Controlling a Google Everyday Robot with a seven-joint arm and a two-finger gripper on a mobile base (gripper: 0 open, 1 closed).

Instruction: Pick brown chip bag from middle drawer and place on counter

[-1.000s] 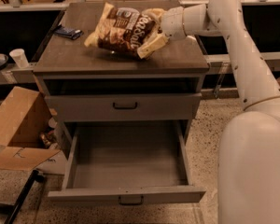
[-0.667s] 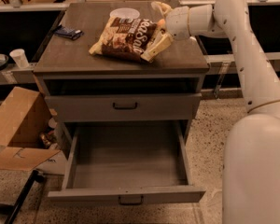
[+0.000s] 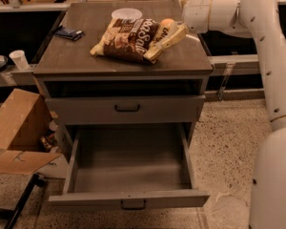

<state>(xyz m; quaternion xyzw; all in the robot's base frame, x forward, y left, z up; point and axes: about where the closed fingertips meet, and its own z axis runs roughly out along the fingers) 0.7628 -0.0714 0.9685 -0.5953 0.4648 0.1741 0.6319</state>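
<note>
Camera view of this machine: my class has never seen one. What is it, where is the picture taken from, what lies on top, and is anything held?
It is a white robot arm on a mobile base, ending in a two-finger gripper. The one camera looks down at a grey cabinet from the front; where it is mounted is not known. The brown chip bag lies on the counter, with a white bowl behind it and a small dark packet to its left. The gripper is at the bag's right end; whether it grips the bag cannot be told. Below, the middle drawer stands pulled out and empty.
</note>
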